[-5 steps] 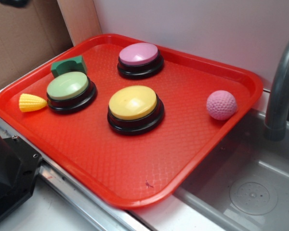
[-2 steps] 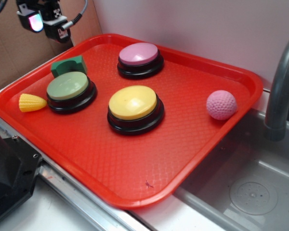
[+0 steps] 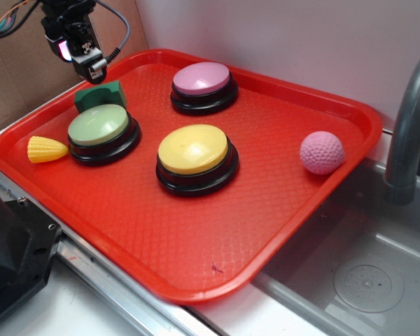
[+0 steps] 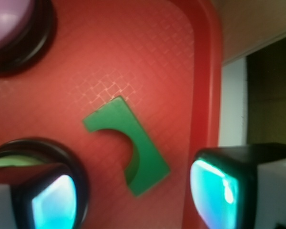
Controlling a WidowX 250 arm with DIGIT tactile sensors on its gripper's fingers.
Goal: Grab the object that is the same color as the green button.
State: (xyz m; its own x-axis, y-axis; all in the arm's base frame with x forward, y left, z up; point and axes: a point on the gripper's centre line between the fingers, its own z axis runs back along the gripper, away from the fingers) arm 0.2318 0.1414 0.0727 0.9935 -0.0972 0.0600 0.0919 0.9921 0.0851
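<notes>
The object, a small dark green block with a curved notch [image 3: 99, 94] [image 4: 144, 150], lies at the tray's far-left corner, just behind the pale-green button [image 3: 100, 130] [image 4: 12, 160]. My gripper [image 3: 84, 59] [image 4: 133, 202] hangs above the block, a little behind it in the exterior view. In the wrist view its two glowing cyan fingers [image 4: 213, 191] stand wide apart with the block below and between them, untouched. The gripper is open and holds nothing.
A red tray [image 3: 196, 252] holds a yellow button [image 3: 194, 155], a pink-purple button [image 3: 203, 84], a yellow corn toy [image 3: 45, 149] and a pink ball [image 3: 321, 152]. A sink and grey faucet [image 3: 409, 133] lie to the right. Cardboard stands behind the tray's left rim.
The gripper came into view from the upper left and has moved right and down, now hanging above the green block. Nothing on the tray has moved.
</notes>
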